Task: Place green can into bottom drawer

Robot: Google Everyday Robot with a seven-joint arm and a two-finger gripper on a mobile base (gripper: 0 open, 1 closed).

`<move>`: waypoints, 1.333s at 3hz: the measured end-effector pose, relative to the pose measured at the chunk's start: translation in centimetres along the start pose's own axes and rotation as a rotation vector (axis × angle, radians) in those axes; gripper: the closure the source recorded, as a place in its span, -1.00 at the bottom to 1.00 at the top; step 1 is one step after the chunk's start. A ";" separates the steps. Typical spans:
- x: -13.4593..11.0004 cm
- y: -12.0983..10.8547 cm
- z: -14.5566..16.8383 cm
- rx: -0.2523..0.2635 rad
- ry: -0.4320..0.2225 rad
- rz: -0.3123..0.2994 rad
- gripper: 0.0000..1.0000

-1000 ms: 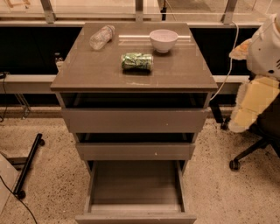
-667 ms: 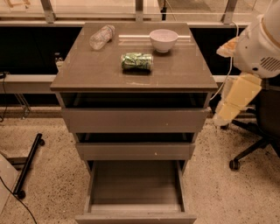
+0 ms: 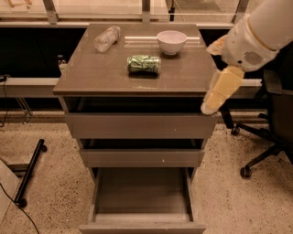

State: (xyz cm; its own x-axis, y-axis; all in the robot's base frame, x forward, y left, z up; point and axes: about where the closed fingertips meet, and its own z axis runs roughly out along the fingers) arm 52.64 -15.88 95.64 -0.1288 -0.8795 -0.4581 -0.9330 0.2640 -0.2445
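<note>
A speckled floor (image 3: pixel 50 183), a black office chair (image 3: pixel 262 156) at right, and seemingly windows (image 3: pixel 96 5) behind.

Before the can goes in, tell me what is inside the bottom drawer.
The bottom drawer is open; its visible floor holds nothing. Its rear, under the middle drawer, is hidden. The green can lies on the cabinet top; the tool hangs beside its right edge.

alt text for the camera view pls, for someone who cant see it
A dented green can lies on its side on top of a grey-brown cabinet, whose bottom drawer is pulled open below. The robot's gripper hangs at the cabinet's right edge, apart from the can. A white bowl and a clear plastic bottle sit behind the can.
</note>
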 end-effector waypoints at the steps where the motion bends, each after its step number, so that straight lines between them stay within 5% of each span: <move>1: -0.1 -0.5 0.3 -0.001 -0.007 0.001 -1.00; 2: -0.7 -0.8 0.8 0.023 -0.059 0.018 -1.00; 4: -5.8 -8.0 6.2 0.092 -0.324 0.090 -1.00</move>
State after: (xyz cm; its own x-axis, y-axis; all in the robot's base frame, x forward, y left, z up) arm 62.91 -10.42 94.92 -0.0822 -0.6837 -0.7251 -0.8865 0.3826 -0.2602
